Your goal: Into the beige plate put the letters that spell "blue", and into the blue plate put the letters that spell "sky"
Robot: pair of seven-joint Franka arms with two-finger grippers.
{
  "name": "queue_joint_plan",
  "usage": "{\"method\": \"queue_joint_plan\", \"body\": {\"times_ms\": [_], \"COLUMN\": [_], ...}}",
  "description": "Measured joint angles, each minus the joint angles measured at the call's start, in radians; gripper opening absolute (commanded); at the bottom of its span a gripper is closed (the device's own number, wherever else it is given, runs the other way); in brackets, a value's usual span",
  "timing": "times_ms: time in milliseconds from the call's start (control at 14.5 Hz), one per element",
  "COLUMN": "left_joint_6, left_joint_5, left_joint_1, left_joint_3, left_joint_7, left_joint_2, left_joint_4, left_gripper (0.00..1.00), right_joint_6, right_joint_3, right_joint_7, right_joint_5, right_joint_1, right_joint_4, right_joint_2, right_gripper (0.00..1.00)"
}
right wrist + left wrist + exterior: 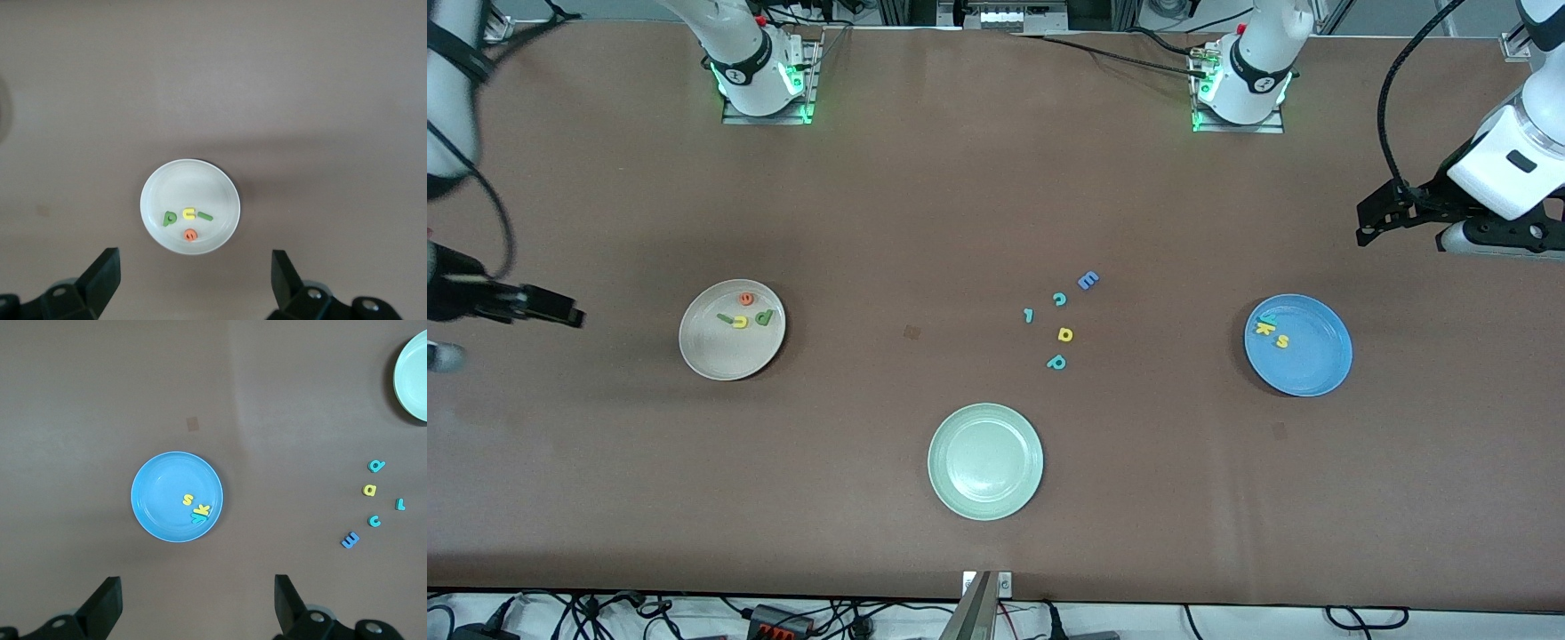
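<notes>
Sorting appears finished in the front view: the light green b [763, 316], dark green l [724, 317], yellow u [740, 322] and orange e [745, 299] lie in the beige plate [703, 356], toward the right arm's end of the table from the pale green plate [951, 493]. The yellow s [1282, 340], yellow k [1265, 328] and teal y [1268, 316] rest in the blue plate [1316, 373], toward the left arm's end. Spare letters, among them a blue capital E [1088, 281], are left on the brown cloth farther from the camera than the pale green plate. The left arm is judged to be waiting and the right arm still moving, both drawn out to the table's ends: the right gripper [574, 316] and the left gripper [1368, 222].

In the left wrist view, the left gripper [197, 610] is seen with jaws spread wide and empty, high over the glossy, shallow blue plate [153, 507]; the small flat foam letters are clustered near its rim.

In the right wrist view, the right gripper [195, 287] is likewise spread and empty over the matte round beige plate [200, 180].
</notes>
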Motion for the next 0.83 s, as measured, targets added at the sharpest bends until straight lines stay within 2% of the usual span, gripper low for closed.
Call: {"method": "queue_joint_plan", "body": {"times_ms": [345, 621, 828], "left_joint_6": [0.000, 0.000, 0.000], "left_joint_5": [0.000, 0.000, 0.000], "left_joint_1": [0.000, 0.000, 0.000], "left_joint_3": [-0.001, -0.001, -0.001], "left_joint_7": [0.000, 0.000, 0.000], "left_joint_2": [0.000, 0.000, 0.000], "left_joint_4": [0.000, 0.000, 0.000], "left_gripper": [1.00, 1.00, 1.00], "right_joint_6": [-0.009, -0.048, -0.032], "right_joint_3": [0.195, 0.224, 0.225], "right_joint_7": [0.000, 0.039, 0.047], "right_joint_5": [-0.098, -0.137, -0.154], "right_joint_1": [-0.164, -0.171, -0.171], "right_joint_4": [0.004, -0.011, -0.103], "right_joint_2": [-0.070, -0.078, -0.126], "right_gripper": [1.00, 1.00, 1.00]}}
